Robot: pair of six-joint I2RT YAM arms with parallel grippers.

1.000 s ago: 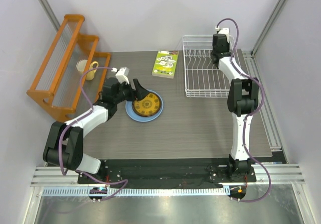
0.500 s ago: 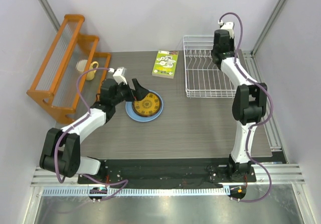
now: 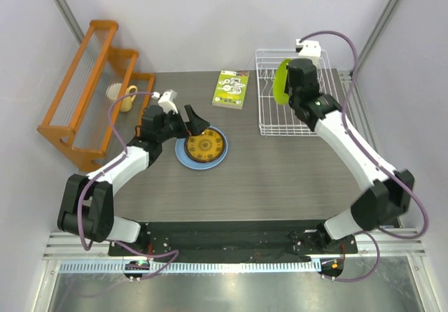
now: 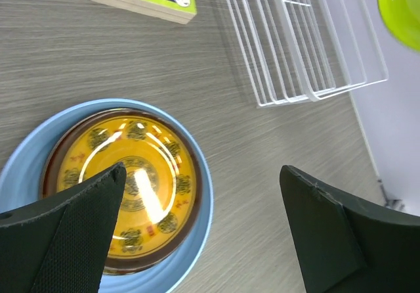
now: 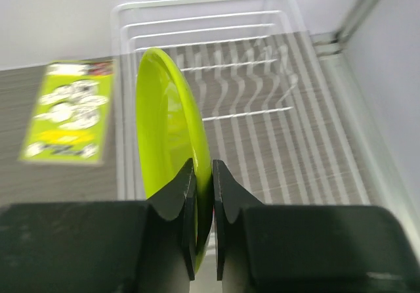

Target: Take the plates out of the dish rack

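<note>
Lime-green plate upright on edge, pinched at its lower rim by the right gripper, jaws narrow with only the rim between them. Held over the left part of the white wire dish rack, broad face turned toward the rack's left side. Rack itself at the far right of the table.

To the rack's left and nearer, flat on the table: yellow patterned plate lying inside the large light-blue plate. A dark rim around the yellow; cannot tell whether that belongs to another plate underneath.

Left gripper over this stack, jaws spread wide and holding nothing. One finger above the yellow plate's left side, the other out past the blue rim.

Green-and-white booklet flat between stack and rack, toward the far edge. Orange wooden rack along the far left, a yellow mug tucked against it.
</note>
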